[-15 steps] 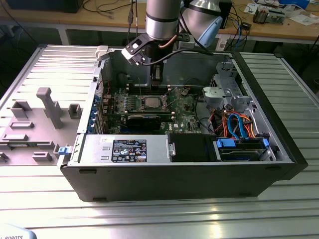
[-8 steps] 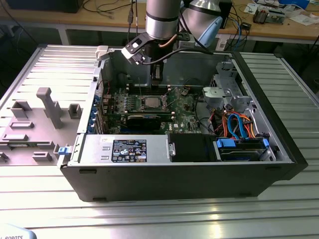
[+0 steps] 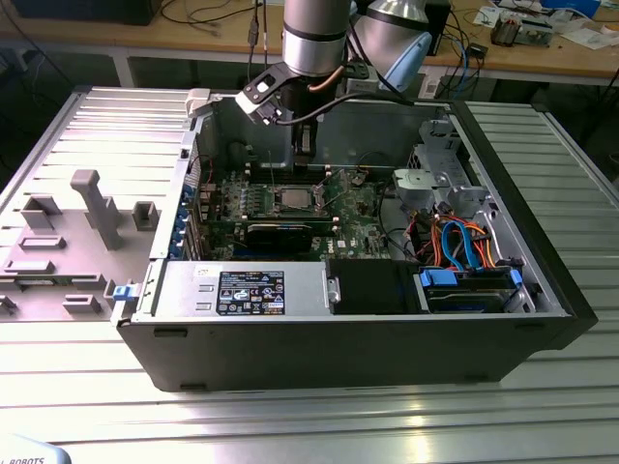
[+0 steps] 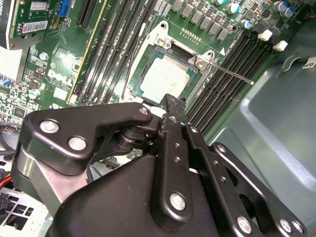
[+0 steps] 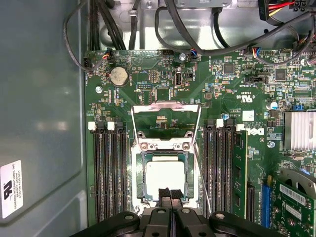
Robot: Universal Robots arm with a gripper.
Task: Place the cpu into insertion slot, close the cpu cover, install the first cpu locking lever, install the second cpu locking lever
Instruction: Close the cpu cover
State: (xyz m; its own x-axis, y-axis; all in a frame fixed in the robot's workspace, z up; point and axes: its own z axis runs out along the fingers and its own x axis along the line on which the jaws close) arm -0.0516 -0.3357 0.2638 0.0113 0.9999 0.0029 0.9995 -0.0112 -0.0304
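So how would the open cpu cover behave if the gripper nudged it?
The cpu cover looks like thin metal, so probably stiff. Hinged along one edge, it would likely swing, not slide. Its windowed frame suggests it is light.

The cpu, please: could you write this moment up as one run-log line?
cpu: seated in insertion slot | cpu cover: open | tool: shut, at cpu's edge

We log a silver-grey tubular arm [image 3: 315,29] with a black ring, black cable [image 3: 329,110] at its wrist, matte black gripper [image 5: 170,194] linkages, rounded plates, silvery screw heads [image 4: 177,200], ribbed pads [image 5: 165,193].
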